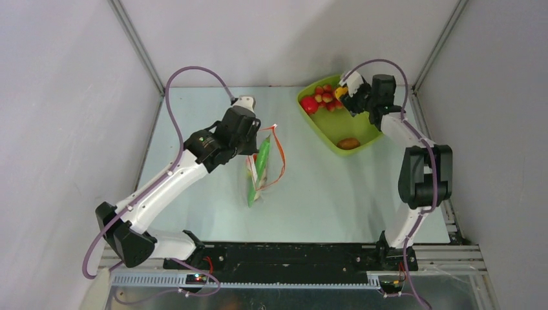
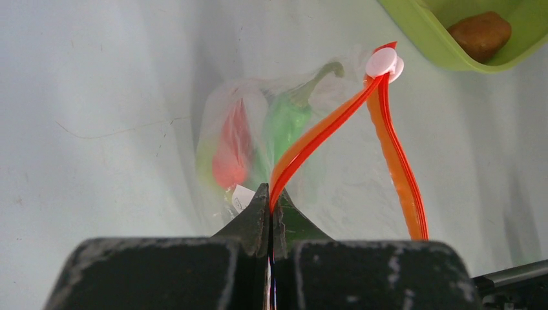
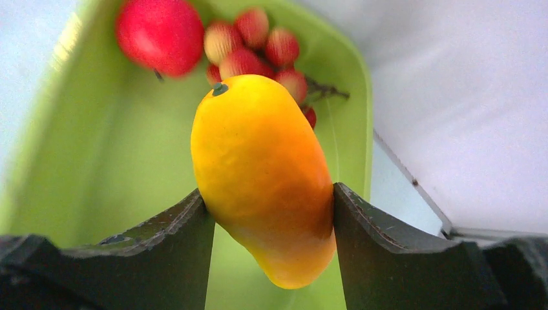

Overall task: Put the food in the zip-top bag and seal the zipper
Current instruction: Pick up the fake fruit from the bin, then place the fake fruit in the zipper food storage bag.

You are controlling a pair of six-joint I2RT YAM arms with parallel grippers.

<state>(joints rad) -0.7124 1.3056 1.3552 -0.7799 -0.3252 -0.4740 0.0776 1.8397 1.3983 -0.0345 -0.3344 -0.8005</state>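
Where the left fingers [image 2: 249, 223] meet, pressed flat together, we see them pinching one lip of the thin orange-red zipper [image 2: 310, 145] of the zip-top bag [image 2: 336, 181]. The bag's clear, crinkled film stands near the middle of the worktop [image 1: 336, 194]. The strip's two ribbed halves gape apart and rejoin at a small round white slider [image 2: 382, 63]. Through the cloudy plastic we make out a long green piece [image 2: 284, 123] and a red piece [image 2: 231, 152], both too blurred to name. The right fingers [image 3: 168, 232], spread fairly wide, clamp a smooth, glossy, oval orange-yellow mango [image 3: 258, 174] across its middle, above the lime-green plastic tray [image 3: 97, 161] at the worktop's far right corner. In that tray lie a round shiny red apple [image 3: 160, 29], a cluster of small red lychees [image 3: 252, 55] and, at its near end, a matte brown potato [image 2: 481, 33].
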